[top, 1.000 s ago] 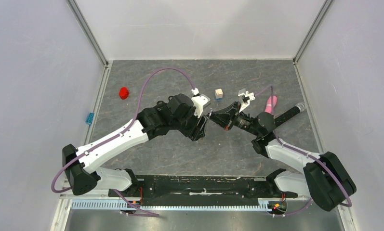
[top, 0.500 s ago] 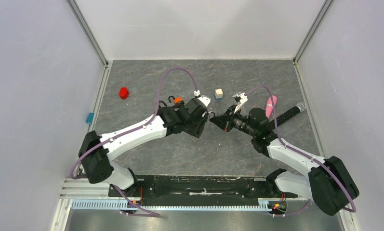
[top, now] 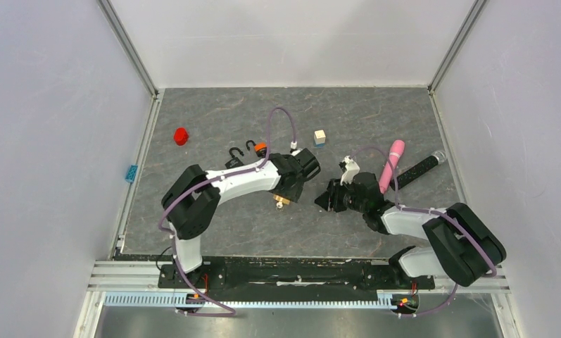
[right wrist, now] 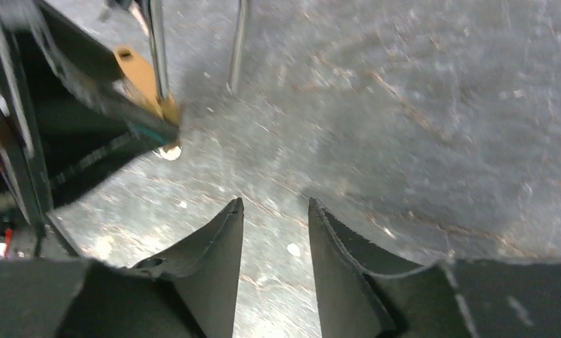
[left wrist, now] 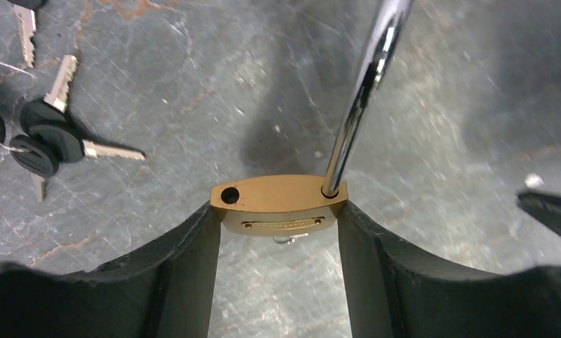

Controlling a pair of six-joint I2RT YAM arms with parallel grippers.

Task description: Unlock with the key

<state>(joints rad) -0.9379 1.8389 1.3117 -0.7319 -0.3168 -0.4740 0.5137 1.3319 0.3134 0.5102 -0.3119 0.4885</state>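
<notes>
Shackle [left wrist: 362,91] top cut off; silver bit [left wrist: 284,239] under padlock [left wrist: 279,205] hard to make out. Left fingers [left wrist: 186,282] clamp its brass body — right fingers [right wrist: 214,274] parted, empty, near it. Keys [left wrist: 48,134] lie on bench [left wrist: 439,141] beside.

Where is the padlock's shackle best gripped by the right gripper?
Probably the shackle at its straight leg, above the padlock, coming from the side: that leg stands free, while the left gripper holds the padlock by its two ends.
</notes>
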